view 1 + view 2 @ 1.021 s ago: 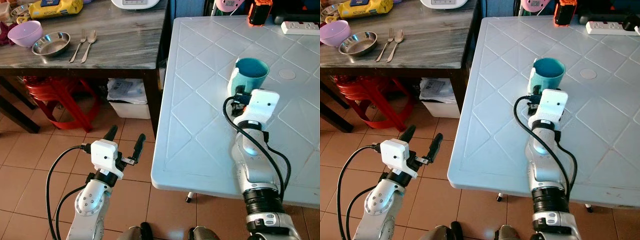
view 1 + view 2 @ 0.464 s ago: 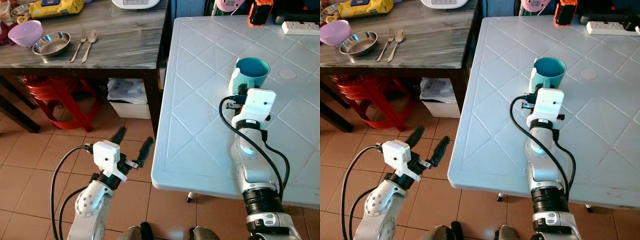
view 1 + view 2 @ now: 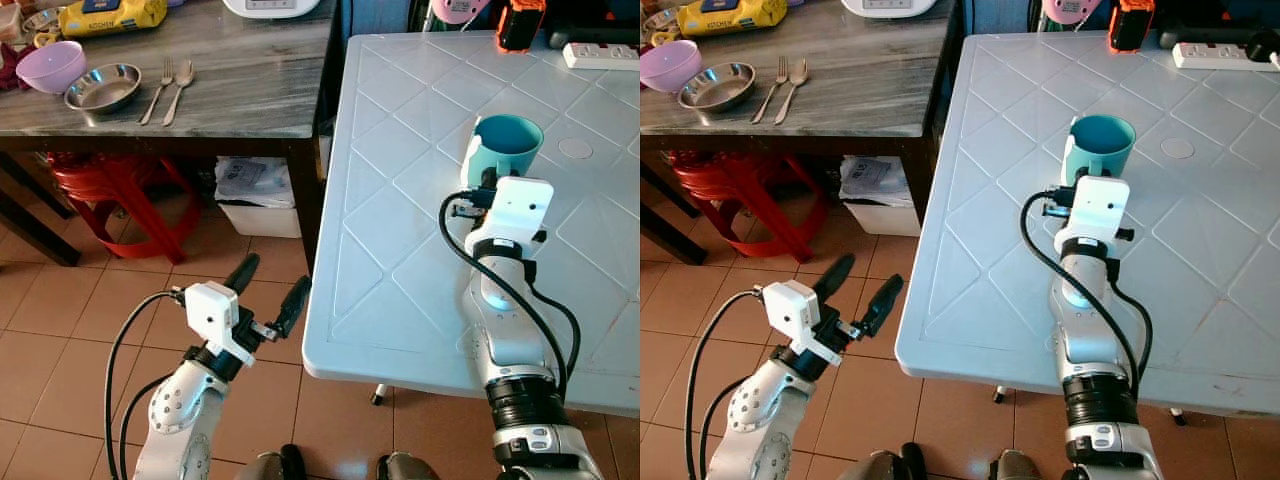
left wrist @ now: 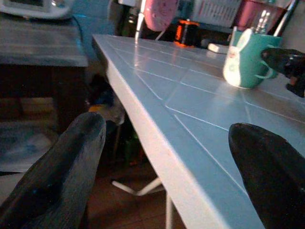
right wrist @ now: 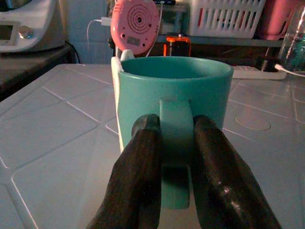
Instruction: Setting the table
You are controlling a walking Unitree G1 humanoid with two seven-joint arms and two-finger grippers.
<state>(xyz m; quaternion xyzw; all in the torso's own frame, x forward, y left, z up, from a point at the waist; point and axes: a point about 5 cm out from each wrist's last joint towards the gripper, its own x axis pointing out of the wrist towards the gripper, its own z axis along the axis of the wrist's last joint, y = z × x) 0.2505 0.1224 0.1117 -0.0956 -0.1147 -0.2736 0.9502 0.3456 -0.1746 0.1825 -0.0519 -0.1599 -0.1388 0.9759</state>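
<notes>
A teal mug [image 3: 503,145] stands upright on the white plastic table [image 3: 400,250]. My right gripper [image 5: 174,143] has its two black fingers [image 5: 143,157] pressed on either side of the mug's handle [image 5: 175,131], so it is shut on the mug. My left gripper [image 3: 268,292] is open and hangs over the tiled floor, left of the table's near corner. In the left wrist view the mug [image 4: 244,59] shows far across the table top [image 4: 190,95].
A dark grey side table [image 3: 200,90] at the left carries a purple bowl [image 3: 49,66], a steel dish [image 3: 102,87], a fork [image 3: 156,88] and a spoon [image 3: 178,88]. A red stool [image 3: 120,200] and a white bin [image 3: 258,205] sit underneath. A power strip [image 3: 600,55] lies at the white table's far edge.
My left gripper has moved right, closer to the white table's near corner. The right gripper and the mug stay put.
</notes>
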